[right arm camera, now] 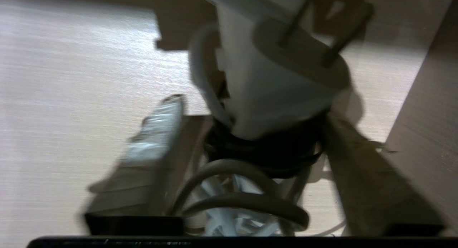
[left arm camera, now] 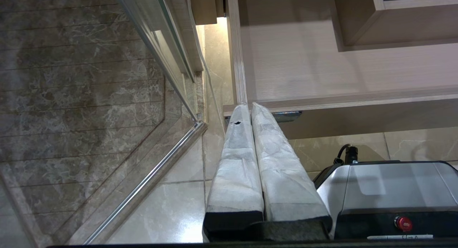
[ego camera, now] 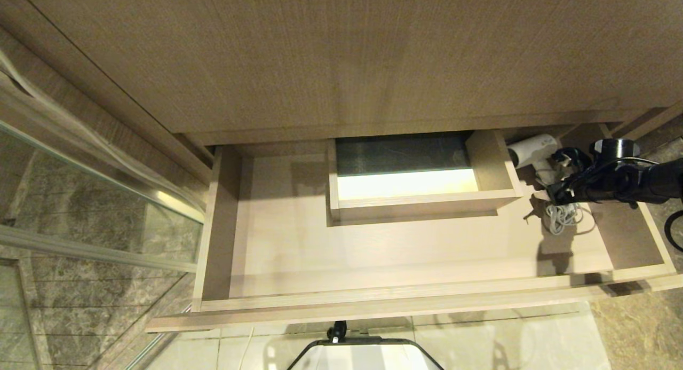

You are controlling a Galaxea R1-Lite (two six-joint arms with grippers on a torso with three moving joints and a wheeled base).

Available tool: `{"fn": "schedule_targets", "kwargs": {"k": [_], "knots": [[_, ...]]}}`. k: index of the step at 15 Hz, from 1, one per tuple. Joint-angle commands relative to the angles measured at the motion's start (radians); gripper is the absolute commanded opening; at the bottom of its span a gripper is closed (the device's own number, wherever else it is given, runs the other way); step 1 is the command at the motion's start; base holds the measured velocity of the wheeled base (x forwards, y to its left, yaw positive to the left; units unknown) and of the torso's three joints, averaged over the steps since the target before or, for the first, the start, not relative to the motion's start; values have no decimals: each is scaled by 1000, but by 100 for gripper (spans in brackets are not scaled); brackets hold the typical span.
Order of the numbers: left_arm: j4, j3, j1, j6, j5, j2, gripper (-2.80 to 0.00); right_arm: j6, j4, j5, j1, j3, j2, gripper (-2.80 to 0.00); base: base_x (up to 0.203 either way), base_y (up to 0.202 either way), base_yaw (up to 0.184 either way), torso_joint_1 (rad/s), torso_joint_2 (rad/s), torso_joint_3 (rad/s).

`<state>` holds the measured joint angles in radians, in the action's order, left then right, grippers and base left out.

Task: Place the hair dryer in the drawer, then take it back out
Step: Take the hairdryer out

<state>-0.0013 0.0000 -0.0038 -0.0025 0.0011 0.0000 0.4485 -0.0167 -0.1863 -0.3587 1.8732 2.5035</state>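
Hair dryer [ego camera: 533, 148] in drawer [ego camera: 373, 300] back-right corner: light, rigid, smooth plastic, floppy cord. Best hold: handle. Right gripper [right arm camera: 247, 133] open astride handle; left gripper [left arm camera: 250, 133] closed, empty.

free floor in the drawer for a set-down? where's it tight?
Bare: the drawer floor from its left wall to the boxed cut-out, plus the strip before the front wall. Crowded: the right end, where the hair dryer, its cord and the right gripper sit.
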Motion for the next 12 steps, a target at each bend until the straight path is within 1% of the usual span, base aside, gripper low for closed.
{"fn": "schedule_targets", "kwargs": {"k": [1,6,9,12], "knots": [[0,1,1,1,0,0,-280,7,5,-1,1,-12,-9,-280,0,0,0,0,0,0],[0,2,1,-1,0,0,-280,8,16,-1,9,-53,-99,-280,0,0,0,0,0,0],[0,2,1,-1,0,0,-280,8,74,-2,8,-129,-195,-280,0,0,0,0,0,0],[0,2,1,-1,0,0,-280,12,141,2,6,-167,-302,-280,0,0,0,0,0,0]]}}
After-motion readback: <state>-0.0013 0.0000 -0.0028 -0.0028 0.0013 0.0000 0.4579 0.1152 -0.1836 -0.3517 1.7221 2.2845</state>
